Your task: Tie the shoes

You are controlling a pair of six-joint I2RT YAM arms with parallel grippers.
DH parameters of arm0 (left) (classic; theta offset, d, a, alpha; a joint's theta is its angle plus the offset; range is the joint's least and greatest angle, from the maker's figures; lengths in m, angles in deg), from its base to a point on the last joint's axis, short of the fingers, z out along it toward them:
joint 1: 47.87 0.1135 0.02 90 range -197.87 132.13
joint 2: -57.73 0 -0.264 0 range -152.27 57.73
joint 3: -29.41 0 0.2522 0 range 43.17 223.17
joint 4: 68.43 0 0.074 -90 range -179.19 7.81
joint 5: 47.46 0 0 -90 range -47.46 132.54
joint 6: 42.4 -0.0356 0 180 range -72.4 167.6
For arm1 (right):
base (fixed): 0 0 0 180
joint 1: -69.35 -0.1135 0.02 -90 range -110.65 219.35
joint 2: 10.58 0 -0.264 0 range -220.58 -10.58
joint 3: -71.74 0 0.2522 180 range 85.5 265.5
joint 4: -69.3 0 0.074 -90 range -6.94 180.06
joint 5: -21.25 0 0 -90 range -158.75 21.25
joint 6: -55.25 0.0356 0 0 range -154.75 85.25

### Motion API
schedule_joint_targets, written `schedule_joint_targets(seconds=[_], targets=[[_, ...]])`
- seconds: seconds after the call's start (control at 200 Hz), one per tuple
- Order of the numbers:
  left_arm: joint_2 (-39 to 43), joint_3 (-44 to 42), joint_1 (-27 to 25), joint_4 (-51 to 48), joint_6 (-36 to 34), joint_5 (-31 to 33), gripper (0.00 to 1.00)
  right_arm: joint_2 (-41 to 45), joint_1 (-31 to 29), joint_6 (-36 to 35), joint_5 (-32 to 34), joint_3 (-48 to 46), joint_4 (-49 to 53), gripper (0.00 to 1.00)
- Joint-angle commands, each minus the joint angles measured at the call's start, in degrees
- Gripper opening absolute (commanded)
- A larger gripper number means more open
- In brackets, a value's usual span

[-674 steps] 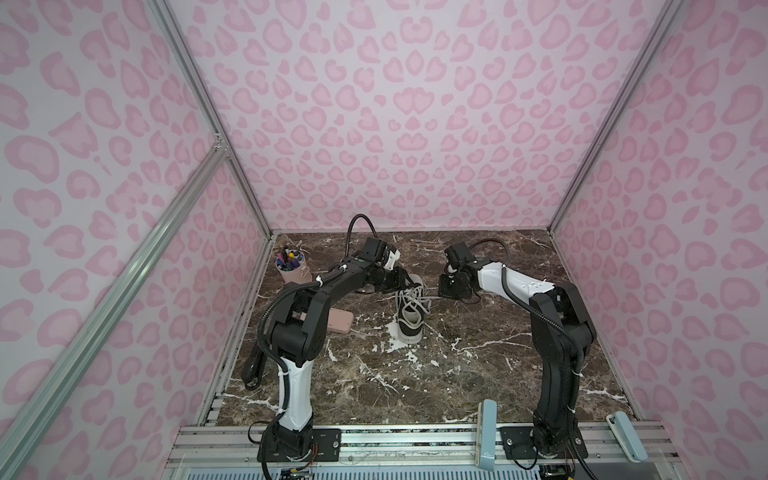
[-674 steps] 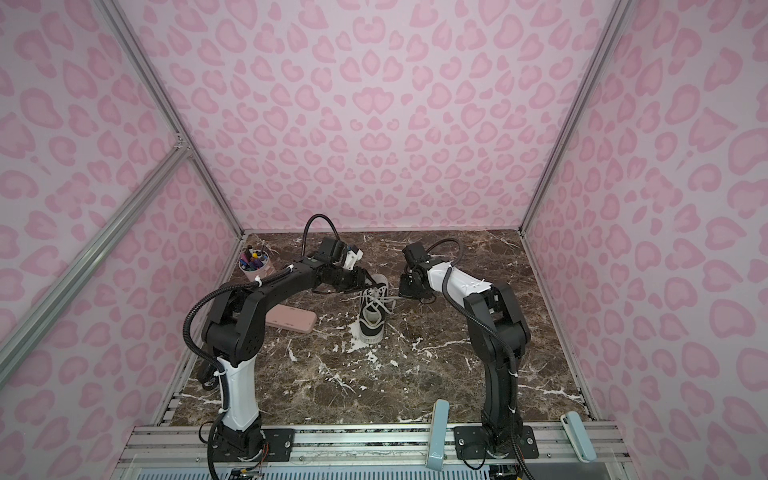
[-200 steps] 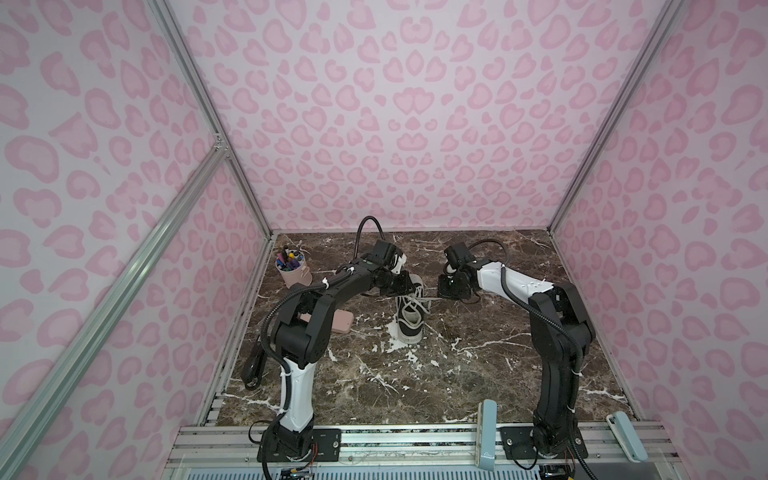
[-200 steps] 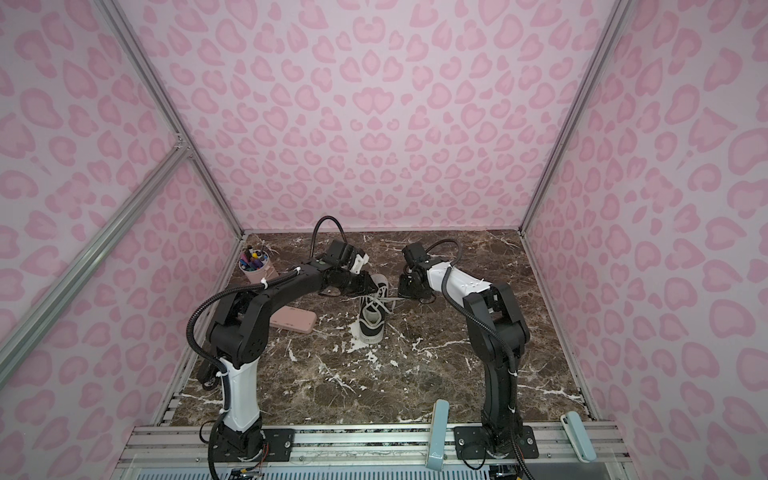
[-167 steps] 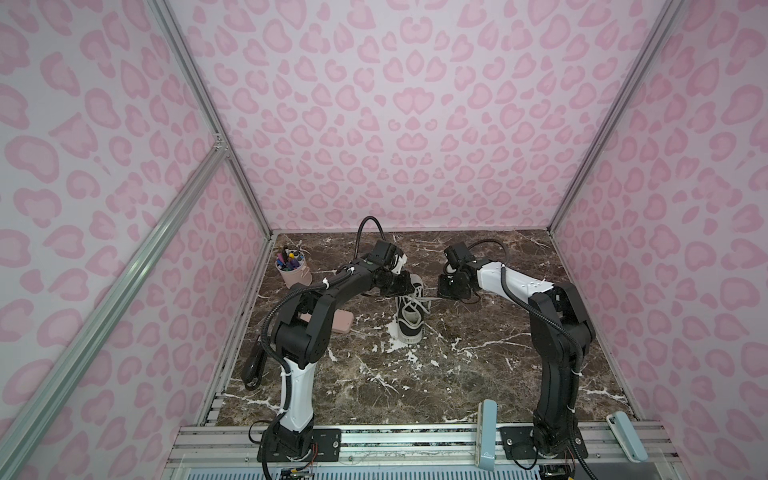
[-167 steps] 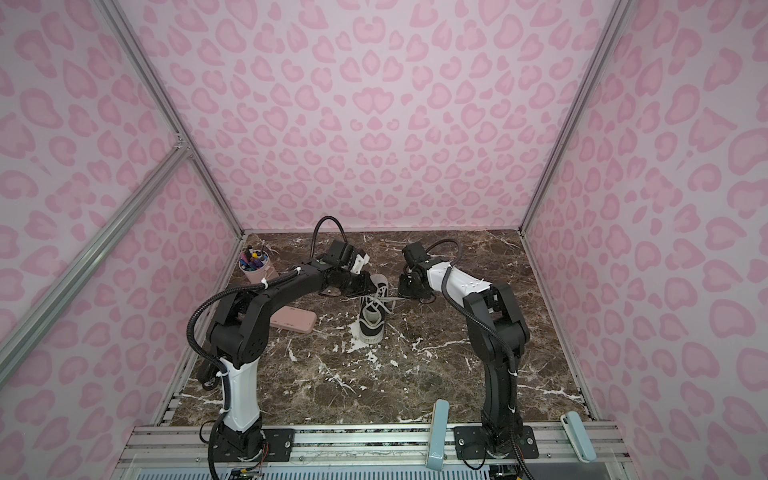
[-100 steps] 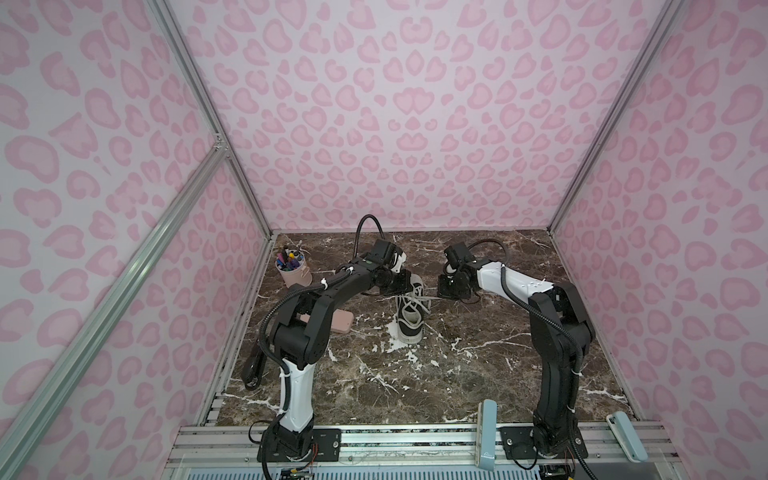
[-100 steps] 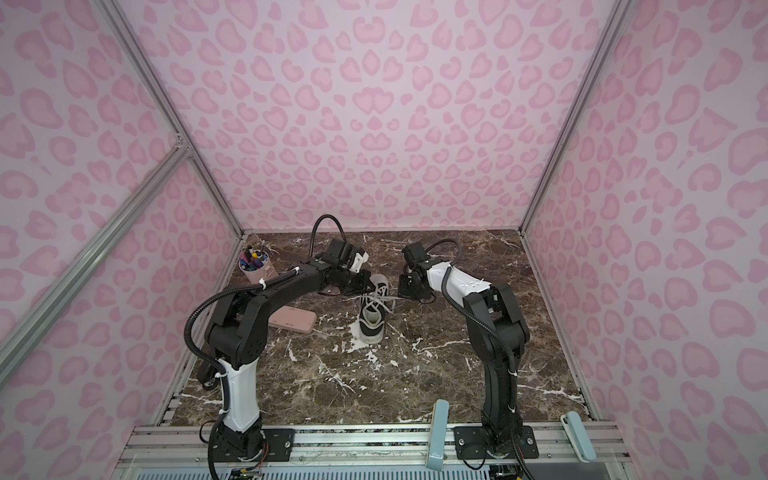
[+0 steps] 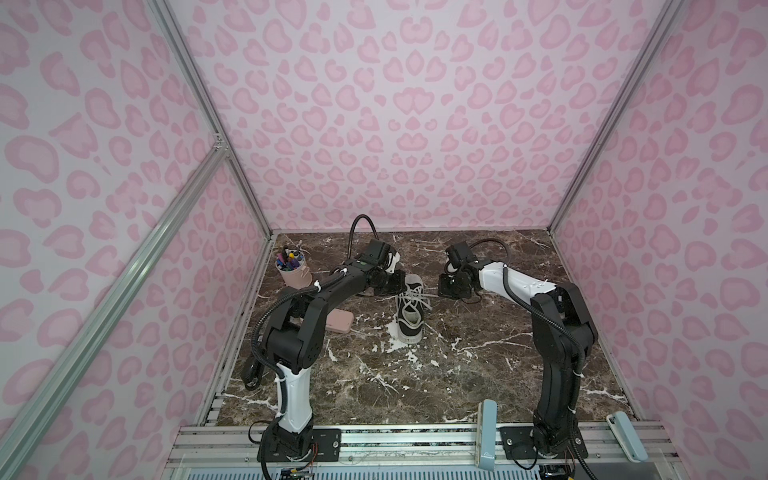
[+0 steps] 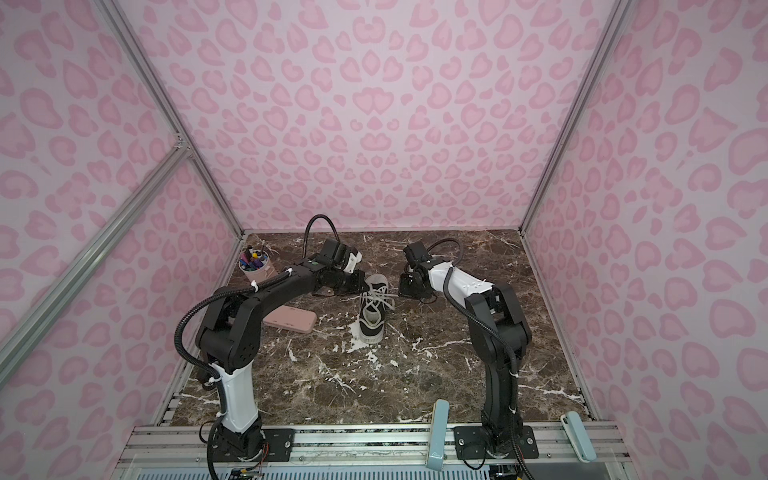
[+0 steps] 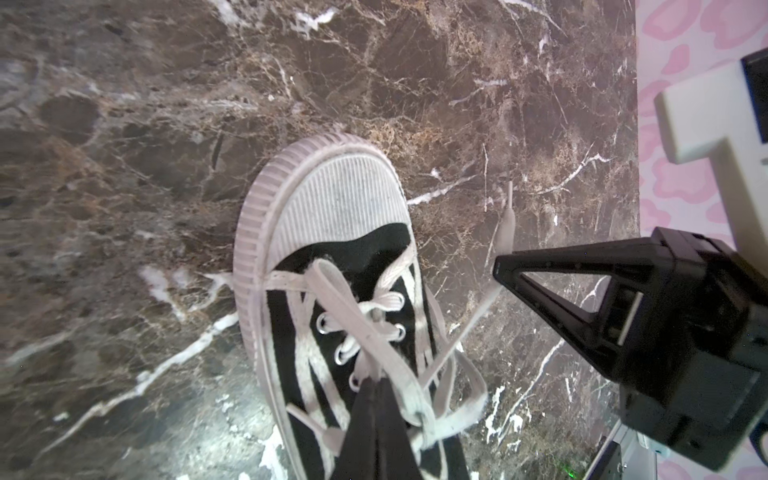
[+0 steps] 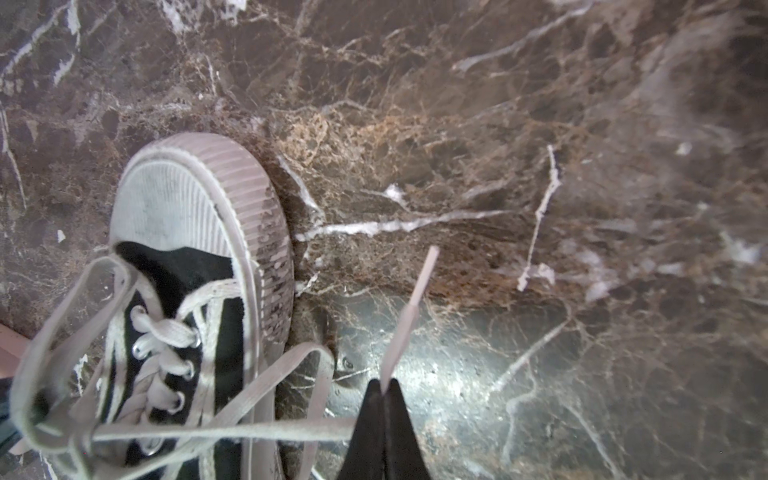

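Observation:
The shoe, a black sneaker with a white toe cap, stands mid-table with its toe toward the back wall. Its white laces are threaded and lie loose in loops. My left gripper hangs over the laced front, its fingers shut on a lace strand by the eyelets. To the right of the toe, my right gripper is shut on the other lace close to its end. That lace tip sticks out past the fingertips, and the strand runs taut back to the shoe.
A pink cup of pens stands at the back left. A flat pink case lies left of the shoe, partly under my left arm. Two light-blue pads stand on the front rail. Patterned walls close in three sides.
My left gripper has stayed over the shoe's laces and has shut there. My right gripper has kept its hold on the lace end in the same place.

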Motion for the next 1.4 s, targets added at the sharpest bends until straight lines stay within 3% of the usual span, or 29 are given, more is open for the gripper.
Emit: schedule_joint_targets(seconds=[0.0, 1.23, 1.395], targets=[[0.76, -0.21, 0.31, -0.34, -0.59, 0.83, 0.04, 0.25, 0.35, 0.1, 1.06, -0.52, 0.13, 0.0], [1.32, -0.94, 0.23, 0.3, 0.08, -1.22, 0.04, 2.12, 0.04, 0.4, 0.18, -2.08, -2.87, 0.0], [1.42, -1.86, 0.31, 1.05, 0.7, -1.72, 0.13, 1.3, -0.27, 0.41, -0.36, -2.02, -2.94, 0.0]])
